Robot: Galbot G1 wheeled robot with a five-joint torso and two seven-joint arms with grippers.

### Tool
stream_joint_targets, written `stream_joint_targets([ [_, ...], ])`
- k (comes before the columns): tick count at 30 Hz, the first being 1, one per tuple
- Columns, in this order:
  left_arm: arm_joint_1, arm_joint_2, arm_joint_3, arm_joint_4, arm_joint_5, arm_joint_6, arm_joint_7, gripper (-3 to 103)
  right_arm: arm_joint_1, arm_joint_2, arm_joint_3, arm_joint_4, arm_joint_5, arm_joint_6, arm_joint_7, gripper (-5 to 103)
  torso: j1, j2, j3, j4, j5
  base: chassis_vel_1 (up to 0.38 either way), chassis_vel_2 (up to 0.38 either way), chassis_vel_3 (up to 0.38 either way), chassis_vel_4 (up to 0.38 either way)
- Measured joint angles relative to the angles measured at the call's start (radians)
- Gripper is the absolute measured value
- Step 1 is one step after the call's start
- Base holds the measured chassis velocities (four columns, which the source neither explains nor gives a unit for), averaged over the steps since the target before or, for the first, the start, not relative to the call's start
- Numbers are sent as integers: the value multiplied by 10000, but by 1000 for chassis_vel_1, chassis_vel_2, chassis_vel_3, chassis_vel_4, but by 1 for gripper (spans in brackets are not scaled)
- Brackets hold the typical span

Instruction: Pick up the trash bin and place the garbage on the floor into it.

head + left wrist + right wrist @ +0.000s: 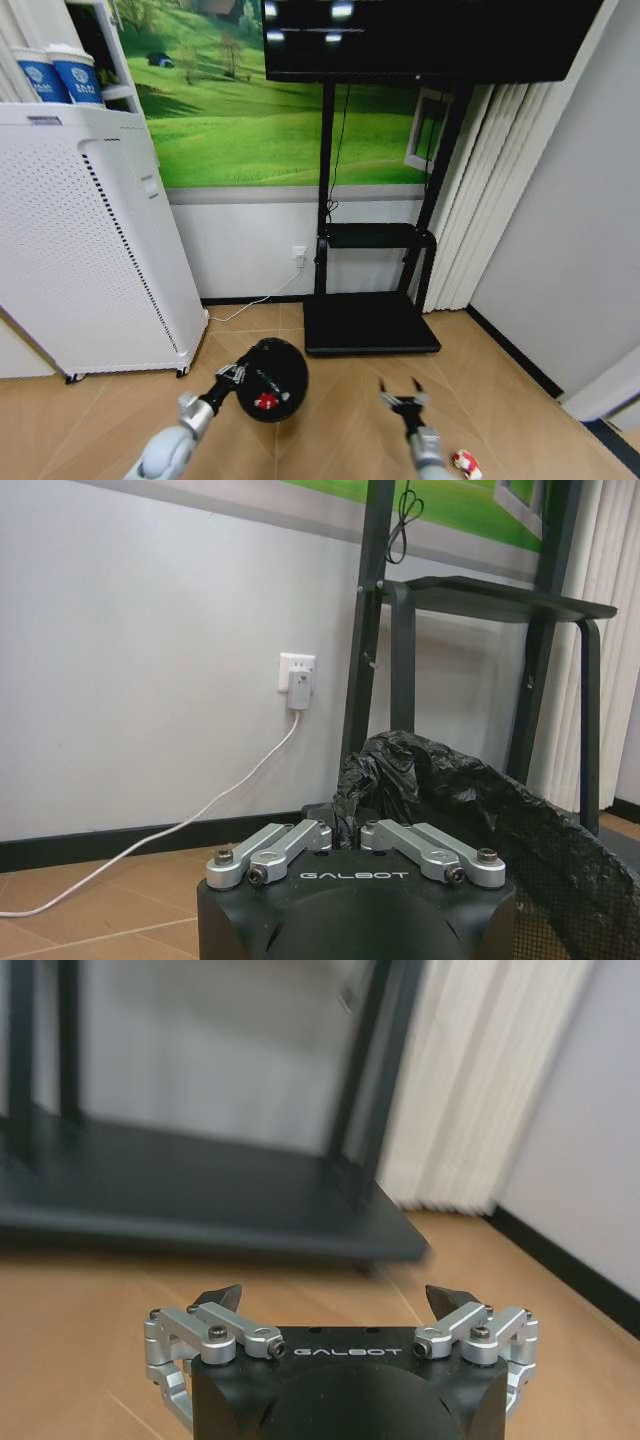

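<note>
The left gripper is clamped on the rim of the trash bin, held just above the floor; a red scrap already lies inside. The right gripper hangs spread apart and empty; a red-and-white wrapper remains on the floor beside it, not yet collected.

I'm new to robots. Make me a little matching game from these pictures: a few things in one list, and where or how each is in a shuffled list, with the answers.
Things:
1. left gripper
2. right gripper
3. trash bin
4. red-and-white wrapper

States:
A. lying on the floor by the right arm
B. open, holding nothing
C. shut on the bin's rim
D. black, with a red scrap inside

Pairs: 1-C, 2-B, 3-D, 4-A
</note>
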Motion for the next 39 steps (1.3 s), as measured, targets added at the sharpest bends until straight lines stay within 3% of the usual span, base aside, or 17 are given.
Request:
stream_joint_targets([
  [5, 26, -29, -44, -52, -21, 0, 26, 7, -120, -159, 488, -448, 991, -865, 8, 100, 0, 1, 0, -1, -4, 0, 0, 0, 0],
  [10, -34, -63, 29, -106, -13, 2, 29, 7, -3, -159, 736, -915, 1147, -1156, 182, 100, 0, 2, 0, 2, -4, 0, 0, 0, 0],
  [12, -56, -68, 23, -161, -21, 2, 49, 7, -6, -166, 836, -1056, 1532, -1549, 327, 100, 0, 2, -1, 1, -1, 0, 0, 0, 0],
  [18, 3, -161, -88, -130, 20, -14, 171, 7, 2, -179, 984, -1563, 2256, -1826, 552, 100, 0, 2, -1, 1, 0, 0, 0, 0, 0],
  [20, 0, -263, -157, -29, 117, -39, 255, 7, -113, -282, 1100, -1711, 3129, -2132, 538, 100, 0, 3, 0, 0, -6, 0, 0, 0, 0],
  [36, 107, -462, -193, -44, 200, -67, 332, 7, 1508, -408, 312, -3934, 3498, -2249, 480, 102, 0, 2, 0, 4, -2, 0, 0, 0, 0],
  [39, 108, -500, -211, -27, 212, -68, 346, 7, 1635, -542, 276, -4152, 3555, -2247, 397, 93, 0, 2, 0, 2, -5, 0, 0, 0, 0],
])
